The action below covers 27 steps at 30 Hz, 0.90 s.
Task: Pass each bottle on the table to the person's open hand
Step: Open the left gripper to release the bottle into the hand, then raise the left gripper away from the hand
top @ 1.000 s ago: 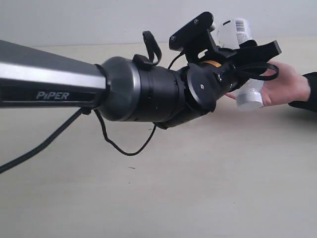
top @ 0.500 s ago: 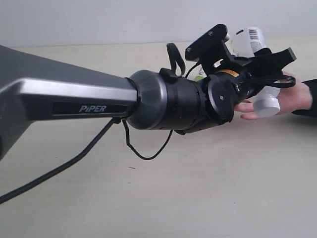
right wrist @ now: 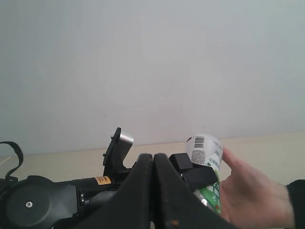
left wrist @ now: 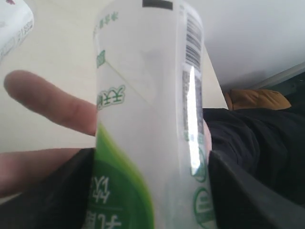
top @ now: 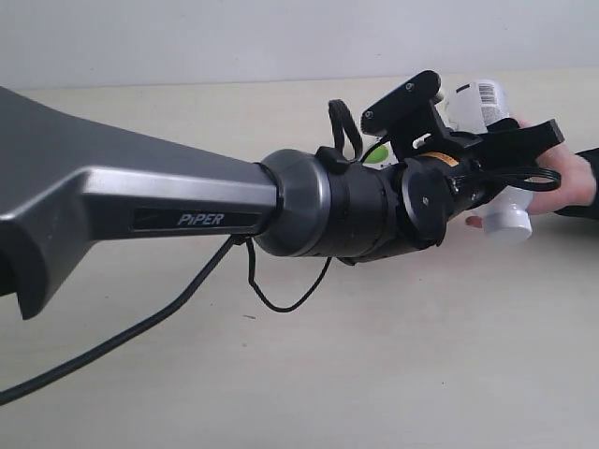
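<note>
Over one hand (top: 571, 178): one bottle (left wrist: 143, 95) in left pincer (left wrist: 151, 157), seemingly gripped.

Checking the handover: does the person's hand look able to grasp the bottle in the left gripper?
Probably yes. The open hand sits right by the bottle with nothing between them; the left gripper clamps only its middle, leaving the cap end free.

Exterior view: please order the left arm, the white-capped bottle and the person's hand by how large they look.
1. left arm, largest by far, nearest the camera.
2 and 3. white-capped bottle and person's hand: both partly hidden, so unranked.
</note>
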Tool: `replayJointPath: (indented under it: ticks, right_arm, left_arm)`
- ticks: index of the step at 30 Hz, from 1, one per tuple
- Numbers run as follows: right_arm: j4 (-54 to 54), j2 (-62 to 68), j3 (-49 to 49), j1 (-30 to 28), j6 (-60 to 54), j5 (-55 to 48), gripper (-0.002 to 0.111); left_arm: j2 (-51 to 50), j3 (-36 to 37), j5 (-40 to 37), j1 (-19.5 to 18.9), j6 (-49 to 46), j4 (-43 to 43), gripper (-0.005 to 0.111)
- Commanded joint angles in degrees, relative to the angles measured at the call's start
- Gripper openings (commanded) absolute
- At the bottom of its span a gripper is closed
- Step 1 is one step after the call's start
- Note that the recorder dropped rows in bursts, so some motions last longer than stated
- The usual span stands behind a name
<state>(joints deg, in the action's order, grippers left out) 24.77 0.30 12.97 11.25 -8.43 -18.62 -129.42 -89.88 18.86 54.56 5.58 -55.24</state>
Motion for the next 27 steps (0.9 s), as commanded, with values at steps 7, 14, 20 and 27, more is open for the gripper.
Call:
replayJointPath:
  ticks: [7, 14, 20, 27]
  right_arm:
    - [-0.31, -0.3, -0.14, 0.09, -0.41, 0.24, 0.0]
    - [-0.31, -0.3, -0.14, 0.09, -0.41, 0.24, 0.0]
    - [-0.31, -0.3, -0.14, 0.09, -0.41, 0.24, 0.0]
    - [-0.31, -0.3, -0.14, 0.09, -0.41, 0.24, 0.0]
  left_arm:
    - [-0.08, -0.27, -0.46, 0.27, 0.31, 1.31, 0.07]
    - [1.35, -0.27, -1.17, 0.16, 0.31, 1.31, 0.07]
    - [2.64, -0.27, -5.4, -1.31, 0.31, 1.2, 0.07]
    - [4.04, -0.27, -7.61, -2.07, -1.83, 1.2, 0.07]
